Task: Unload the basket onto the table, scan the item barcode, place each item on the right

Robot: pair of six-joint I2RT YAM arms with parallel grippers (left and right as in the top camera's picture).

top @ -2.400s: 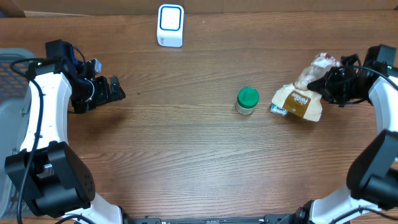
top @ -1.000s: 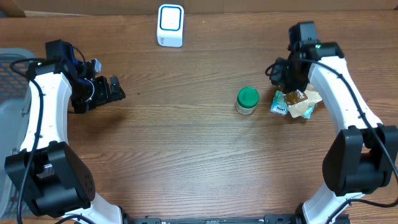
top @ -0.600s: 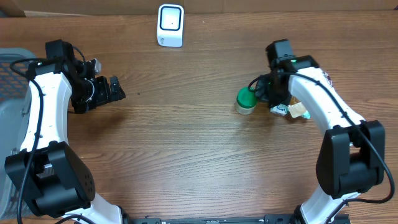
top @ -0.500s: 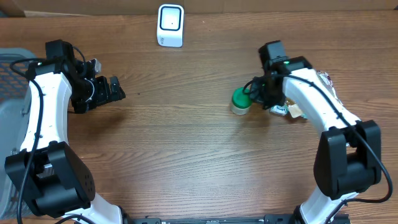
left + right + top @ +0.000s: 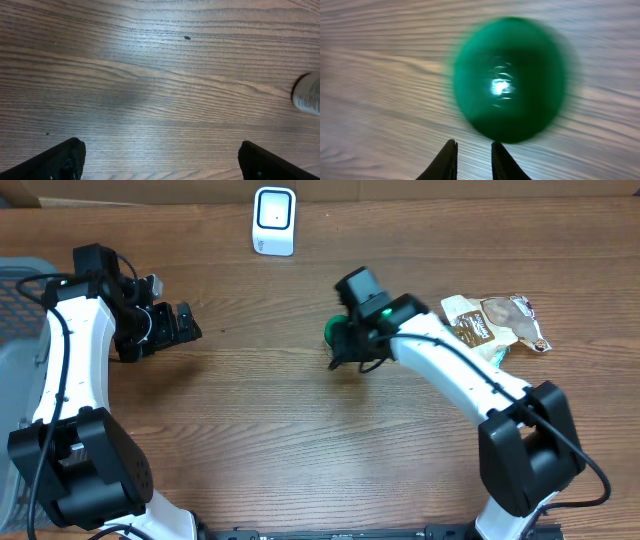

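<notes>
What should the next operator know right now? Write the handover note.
Left gripper: open, empty, at the left of the table.
Right gripper: nearly shut, holding nothing; the green-lidded jar sits just ahead of its fingertips, mid-table.
Snack bag lies at the right; white scanner stands at the far edge.
Done: neither item is at the scanner.
Left: grasp an item and present its barcode to the scanner.

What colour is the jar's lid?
The lid is green, clearest in the right wrist view.
</notes>
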